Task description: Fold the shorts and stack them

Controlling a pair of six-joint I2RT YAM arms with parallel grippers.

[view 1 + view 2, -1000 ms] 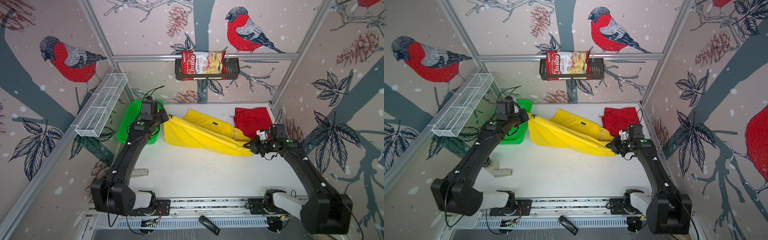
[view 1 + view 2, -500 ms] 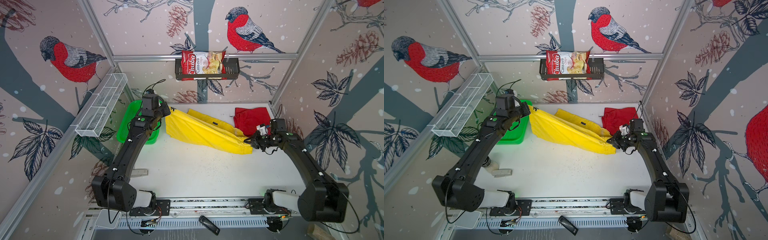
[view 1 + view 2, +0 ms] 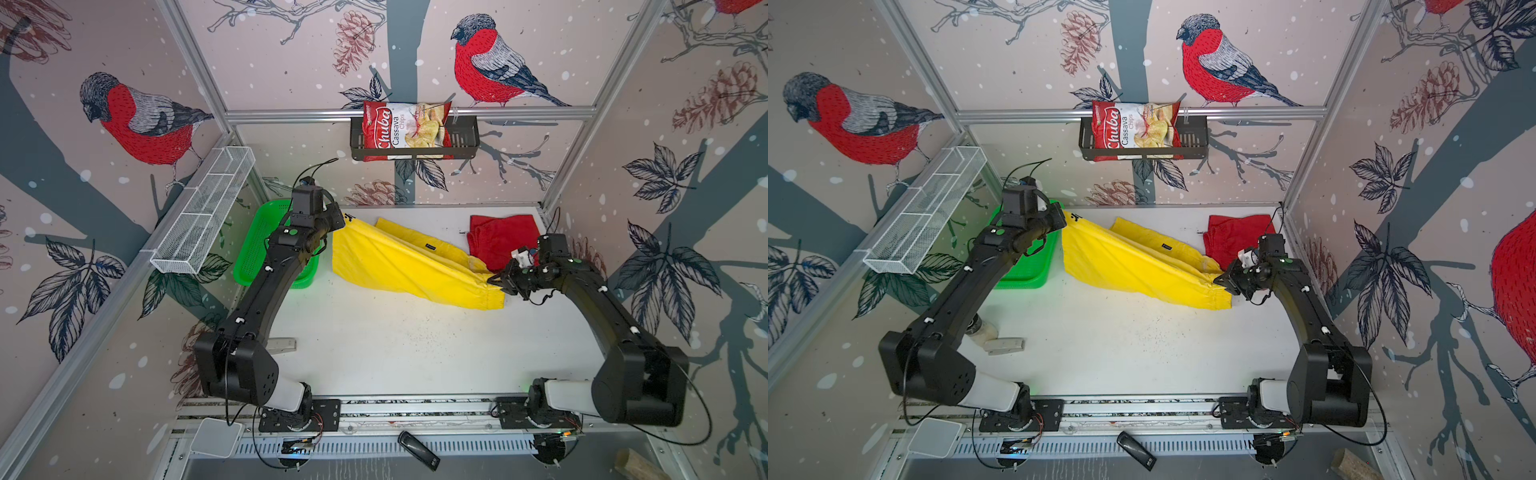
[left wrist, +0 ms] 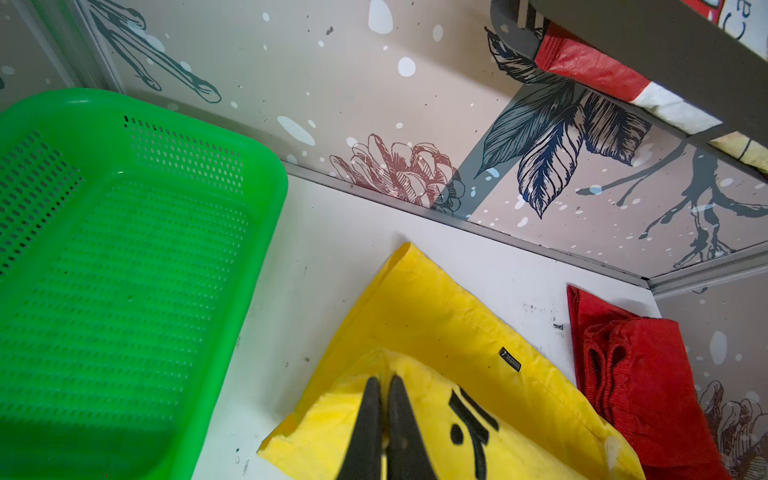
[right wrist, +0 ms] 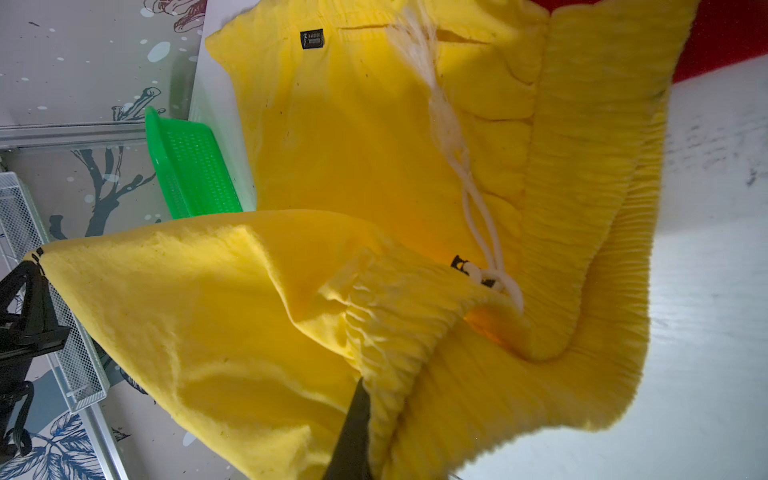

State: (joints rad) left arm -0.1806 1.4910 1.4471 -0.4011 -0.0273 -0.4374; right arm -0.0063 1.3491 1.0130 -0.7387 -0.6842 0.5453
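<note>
My left gripper [image 3: 340, 220] pinches a leg hem [image 4: 345, 376] and my right gripper [image 3: 491, 279] the elastic waistband [image 5: 399, 299] of the bright yellow cloth shorts [image 3: 395, 262], stretching them taut over the white table [image 3: 395, 345] for folding, near the plain red cloth shorts [image 3: 500, 237].

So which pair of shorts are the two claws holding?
The yellow shorts, pinched by the left gripper and right gripper. The red shorts lie at the back, ungripped.

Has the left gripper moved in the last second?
Yes: the left gripper, holding the yellow shorts, shifted toward the back wall, along the green basket.
</note>
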